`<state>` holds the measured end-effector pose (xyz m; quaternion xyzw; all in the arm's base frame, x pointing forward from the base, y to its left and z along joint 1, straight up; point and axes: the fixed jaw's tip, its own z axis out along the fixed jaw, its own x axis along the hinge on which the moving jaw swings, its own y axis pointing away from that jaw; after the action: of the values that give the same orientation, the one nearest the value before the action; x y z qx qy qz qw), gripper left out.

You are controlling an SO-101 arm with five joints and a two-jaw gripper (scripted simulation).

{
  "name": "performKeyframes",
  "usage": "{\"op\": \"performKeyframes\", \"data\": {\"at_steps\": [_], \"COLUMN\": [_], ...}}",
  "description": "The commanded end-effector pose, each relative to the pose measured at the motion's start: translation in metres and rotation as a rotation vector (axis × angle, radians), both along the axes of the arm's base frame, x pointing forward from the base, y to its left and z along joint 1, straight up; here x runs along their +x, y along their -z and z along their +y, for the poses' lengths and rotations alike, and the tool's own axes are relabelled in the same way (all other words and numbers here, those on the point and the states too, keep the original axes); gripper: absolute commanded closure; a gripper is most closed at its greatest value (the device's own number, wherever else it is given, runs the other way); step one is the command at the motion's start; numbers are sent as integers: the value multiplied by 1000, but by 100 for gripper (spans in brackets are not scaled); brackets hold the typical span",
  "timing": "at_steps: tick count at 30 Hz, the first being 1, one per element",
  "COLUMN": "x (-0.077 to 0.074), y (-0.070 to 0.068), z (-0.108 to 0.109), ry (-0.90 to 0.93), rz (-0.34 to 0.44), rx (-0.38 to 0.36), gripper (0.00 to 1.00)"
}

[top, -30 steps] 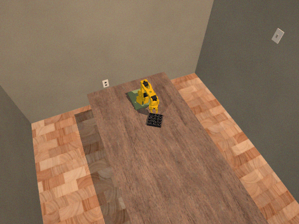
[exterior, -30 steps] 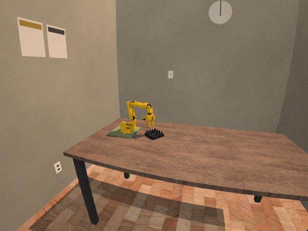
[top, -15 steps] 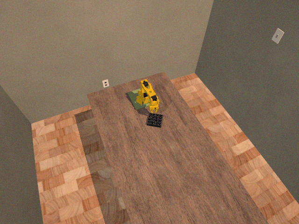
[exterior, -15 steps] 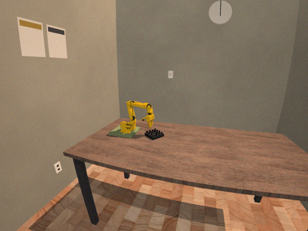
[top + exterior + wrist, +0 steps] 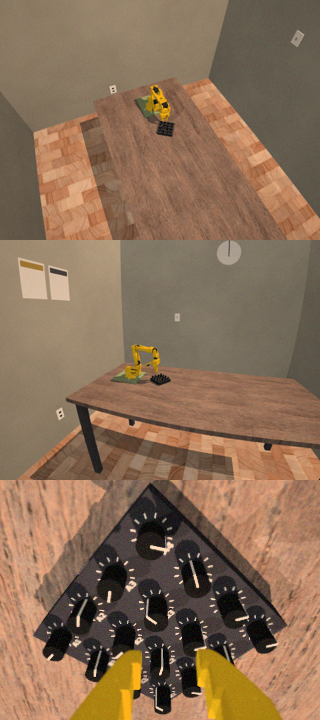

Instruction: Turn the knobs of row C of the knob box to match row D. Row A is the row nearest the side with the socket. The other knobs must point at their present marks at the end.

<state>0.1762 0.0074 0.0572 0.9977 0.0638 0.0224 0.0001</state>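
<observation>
My gripper [image 5: 166,674] hangs over the knob box [image 5: 65,607], fingers narrowed but empty, one knob [image 5: 160,658] lower centre between them.

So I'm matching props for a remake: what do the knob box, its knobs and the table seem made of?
Knob box: matte black, likely plastic, with printed white tick marks. Knobs: dull black cylinders with pale pointer lines, probably plastic or rubber. Table: dark brown wood with visible grain, satin finish, on black legs, perhaps metal.
</observation>
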Motion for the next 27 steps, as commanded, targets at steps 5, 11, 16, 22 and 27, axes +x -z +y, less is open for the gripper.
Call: {"op": "performKeyframes", "data": {"at_steps": [5,11,16,22,27], "x": [-5,-5,-5,-4,0], "y": [5,5,5,5,4], "z": [1,1,1,1,1], "ry": [-66,-77,-81,-82,-82], "rz": [43,43,43,43,43], "rx": [-4,-4,-4,-4,-4], "gripper": [90,90,90,90,90]}}
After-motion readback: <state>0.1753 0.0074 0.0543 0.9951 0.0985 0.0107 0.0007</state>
